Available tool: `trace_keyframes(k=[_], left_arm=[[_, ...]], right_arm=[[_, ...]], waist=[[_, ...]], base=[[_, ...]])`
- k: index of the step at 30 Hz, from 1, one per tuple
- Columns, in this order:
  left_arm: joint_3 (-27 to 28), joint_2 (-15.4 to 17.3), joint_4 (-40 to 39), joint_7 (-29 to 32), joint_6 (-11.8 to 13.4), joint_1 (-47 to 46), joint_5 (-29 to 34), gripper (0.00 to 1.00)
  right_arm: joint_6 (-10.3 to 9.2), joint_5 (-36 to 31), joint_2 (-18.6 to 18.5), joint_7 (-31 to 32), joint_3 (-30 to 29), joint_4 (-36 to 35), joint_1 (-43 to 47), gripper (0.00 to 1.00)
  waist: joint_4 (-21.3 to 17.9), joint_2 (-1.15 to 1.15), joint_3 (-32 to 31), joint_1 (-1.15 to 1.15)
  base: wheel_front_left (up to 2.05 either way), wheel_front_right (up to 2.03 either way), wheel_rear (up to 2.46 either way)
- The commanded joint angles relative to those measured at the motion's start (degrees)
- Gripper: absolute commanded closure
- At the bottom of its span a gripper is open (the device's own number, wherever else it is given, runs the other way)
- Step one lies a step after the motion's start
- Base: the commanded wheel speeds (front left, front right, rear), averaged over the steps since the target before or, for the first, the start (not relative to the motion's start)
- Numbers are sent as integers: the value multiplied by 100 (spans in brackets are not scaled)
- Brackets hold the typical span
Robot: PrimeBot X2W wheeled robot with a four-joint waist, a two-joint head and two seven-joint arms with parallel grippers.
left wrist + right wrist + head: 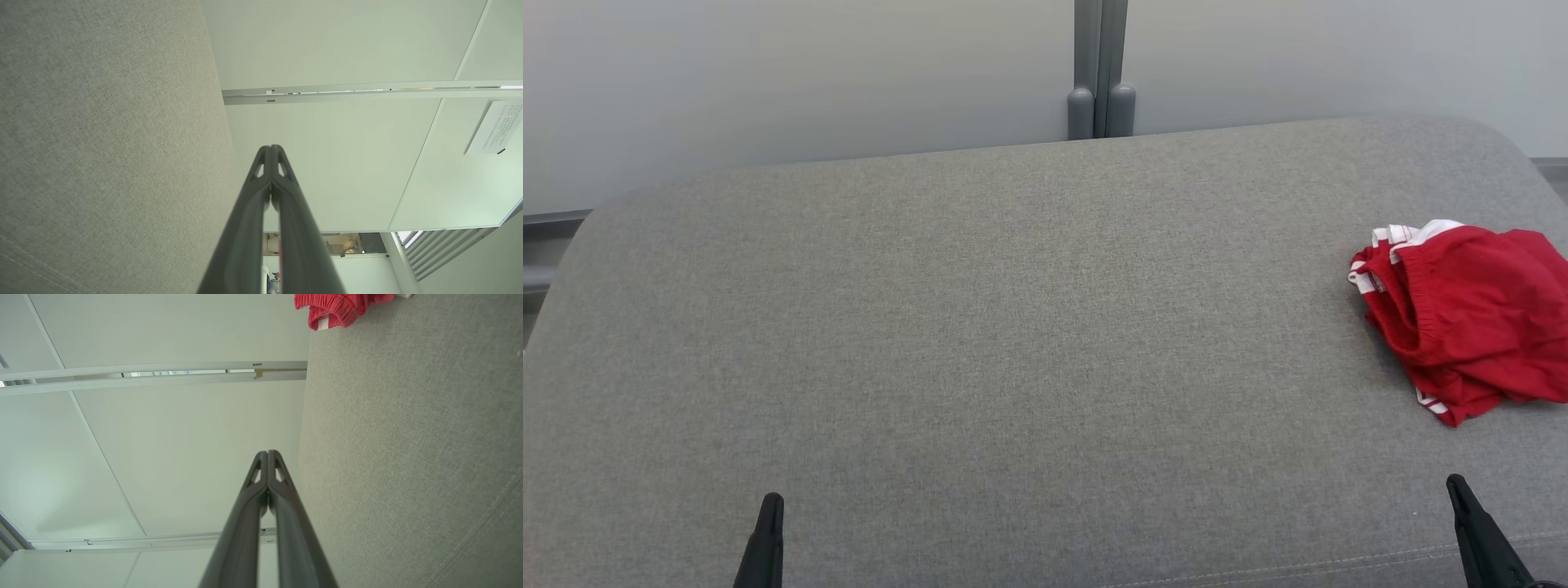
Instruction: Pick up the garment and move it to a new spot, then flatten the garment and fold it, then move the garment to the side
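Garment (1462,314) position check | left gripper (770,502): lower left, fingers pressed together, empty, well apart from cloth | right gripper (1455,483): lower right, fingers closed, empty, nearer arm | red heap bunched, not flat, at grey cushion (1013,327) right edge, ahead of right fingers, slightly rightward; long axis unreadable in crumple

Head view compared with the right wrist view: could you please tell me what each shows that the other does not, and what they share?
Head view: the left pincer, shut, at the lower left, and a grey post behind the grey cushion. Right wrist view: a long metal rail beyond the cushion's edge. Both: the crumpled red garment lying on the cushion, and the right pincer, shut, apart from the garment.
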Motion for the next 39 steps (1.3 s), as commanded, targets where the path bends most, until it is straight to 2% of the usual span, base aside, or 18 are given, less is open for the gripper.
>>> trace_keyframes(k=[1,39], left_arm=[[29,-11,-6,9,-14,58,-13,100],[32,-14,-6,18,-14,58,-9,100]], right_arm=[[2,13,-8,-9,-1,-31,69,100],[2,16,-8,-12,1,-31,69,100]], waist=[[0,0,0,0],[0,0,0,0]], base=[[0,0,0],[0,0,0]])
